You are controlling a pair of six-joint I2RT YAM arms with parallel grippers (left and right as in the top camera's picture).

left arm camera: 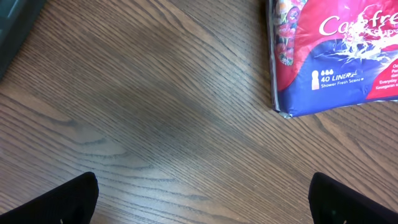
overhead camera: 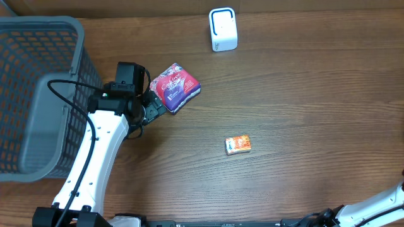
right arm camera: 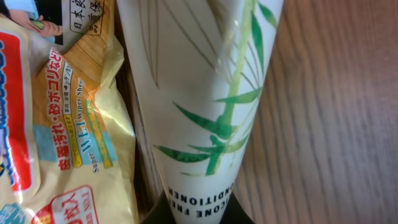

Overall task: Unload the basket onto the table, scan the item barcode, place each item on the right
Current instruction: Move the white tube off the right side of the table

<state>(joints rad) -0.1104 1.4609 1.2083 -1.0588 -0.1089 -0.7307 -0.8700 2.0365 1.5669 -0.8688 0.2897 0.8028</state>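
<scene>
A red and blue pantyliner pack [overhead camera: 175, 87] lies flat on the wooden table, left of centre. My left gripper [overhead camera: 155, 108] hovers well above the table just beside its near left corner, open, with only bare wood between the black fingertips [left arm camera: 69, 200]. In the left wrist view the pack [left arm camera: 339, 56] fills the upper right and my left gripper [left arm camera: 199, 202] is apart from it. A small orange box [overhead camera: 238, 144] lies mid-table. The white scanner with a blue ring [overhead camera: 223, 29] stands at the far edge. My right gripper [right arm camera: 200, 214] is shut on the crimped end of a white tube with green leaves [right arm camera: 199, 93].
A grey mesh basket [overhead camera: 38, 94] fills the left side, close behind the left arm. A yellow wet-wipe pack [right arm camera: 56, 124] lies against the tube's left side. Only part of the right arm [overhead camera: 379, 205] shows at the bottom right corner of the overhead view.
</scene>
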